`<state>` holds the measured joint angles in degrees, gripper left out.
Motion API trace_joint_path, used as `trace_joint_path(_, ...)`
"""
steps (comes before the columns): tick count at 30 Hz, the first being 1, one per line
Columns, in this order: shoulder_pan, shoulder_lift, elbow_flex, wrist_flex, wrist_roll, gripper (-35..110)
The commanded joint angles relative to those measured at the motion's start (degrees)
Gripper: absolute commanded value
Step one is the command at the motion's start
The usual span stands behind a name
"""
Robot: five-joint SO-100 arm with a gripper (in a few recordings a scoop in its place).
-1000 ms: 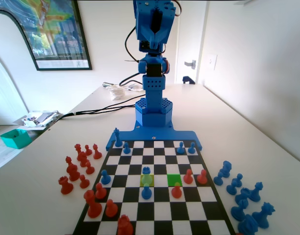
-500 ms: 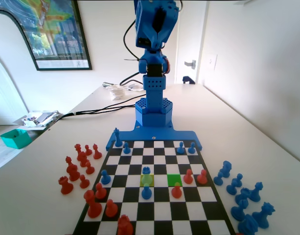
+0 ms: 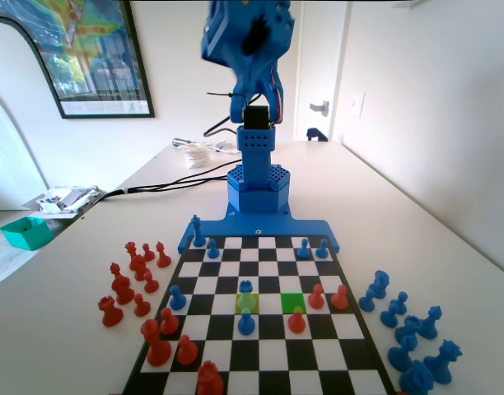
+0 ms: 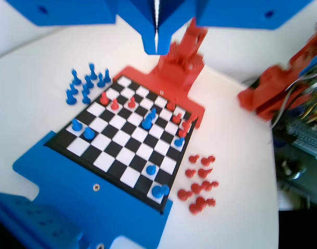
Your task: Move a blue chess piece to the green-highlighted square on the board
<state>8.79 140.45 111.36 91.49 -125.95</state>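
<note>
Small blue chess piece [image 3: 246, 286] with notched crown top, standing on the paler yellow-green square [image 3: 247, 303], one square left of the green-highlighted square [image 3: 292, 302] in the fixed view. Probably light, rigid, smooth plastic, likely to tip or slip; best pinched just under the wide crown, from straight above. Blue pawn [image 3: 246, 323] close in front, red pawn [image 3: 296, 319] just before the green square. Gripper [image 4: 157, 44] high above the board [image 4: 128, 177], fingers pressed together, holding nothing. No readable writing or brand anywhere; poster [image 3: 79, 53] text too small. Spare pieces on the counter [image 3: 450, 239] at both sides.
</note>
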Motion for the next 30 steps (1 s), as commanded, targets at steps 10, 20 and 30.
trace_joint_path(10,4.2,-12.0,6.2,-22.9,11.5,1)
trace_joint_path(20,4.0,-27.5,4.4,-28.2,17.3,1)
trace_joint_path(30,-0.4,-41.1,1.1,-28.6,22.9,8)
